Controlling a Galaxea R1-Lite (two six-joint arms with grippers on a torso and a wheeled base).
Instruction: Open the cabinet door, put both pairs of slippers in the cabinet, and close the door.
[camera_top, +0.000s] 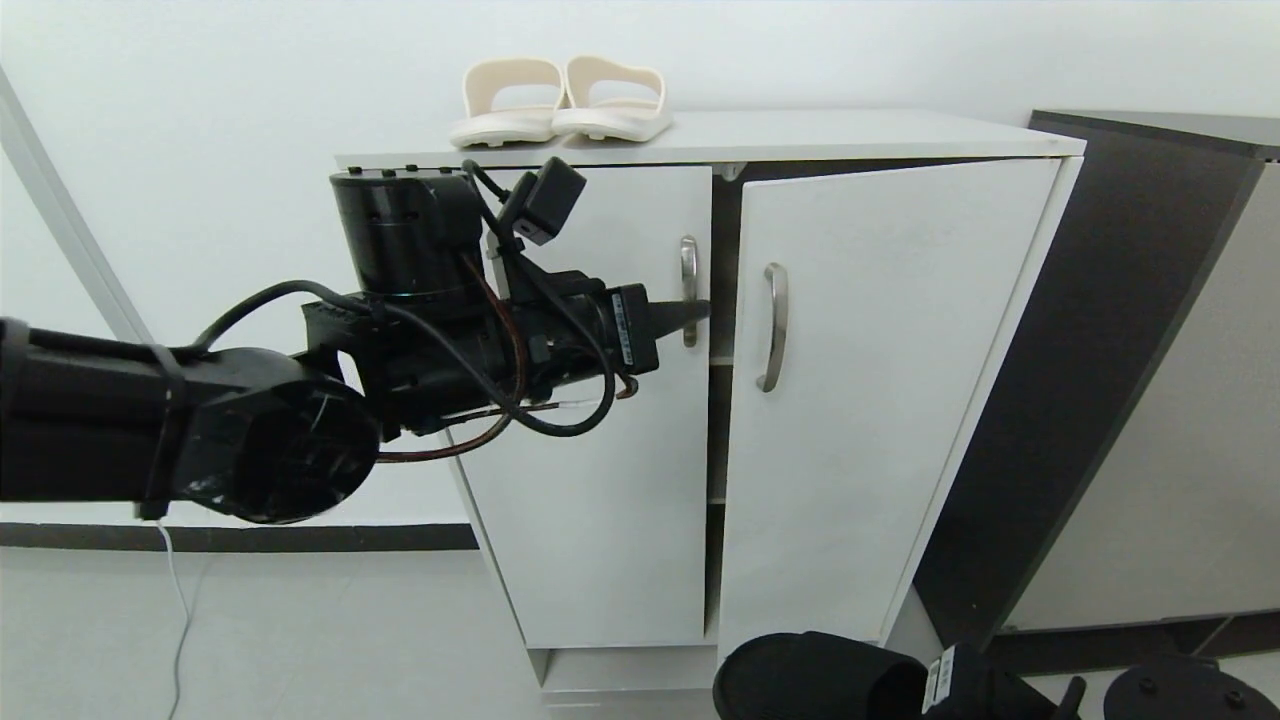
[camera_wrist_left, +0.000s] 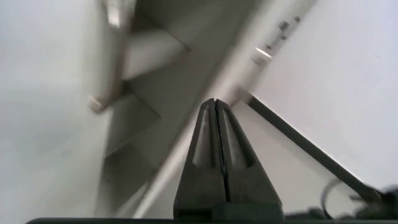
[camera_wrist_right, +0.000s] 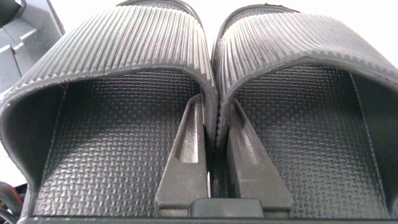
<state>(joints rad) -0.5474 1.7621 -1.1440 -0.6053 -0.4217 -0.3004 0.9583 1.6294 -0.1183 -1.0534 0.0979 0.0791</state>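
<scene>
Wall (camera_top: 200, 100): white, behind the cabinet
Cabinet (camera_top: 850, 135): white, right door (camera_top: 860, 400) ajar, dark gap between it and left door (camera_top: 600, 500)
Cream slippers (camera_top: 560, 100): paired on the cabinet top
Left hand (camera_top: 700, 310): clenched, empty, tips at the left door's handle (camera_top: 688, 270)
Right hand (camera_wrist_right: 214, 102): grasping black slippers (camera_wrist_right: 124, 56) by their adjoining inner walls, low before the cabinet

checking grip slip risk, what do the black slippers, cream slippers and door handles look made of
Black slippers: likely soft rubber or foam, matte, with ribbed straps and pebbled footbeds. Cream slippers: probably moulded foam, smooth and matte, thick one-piece soles. Door handles: seemingly brushed metal, silver with a dull sheen.
</scene>
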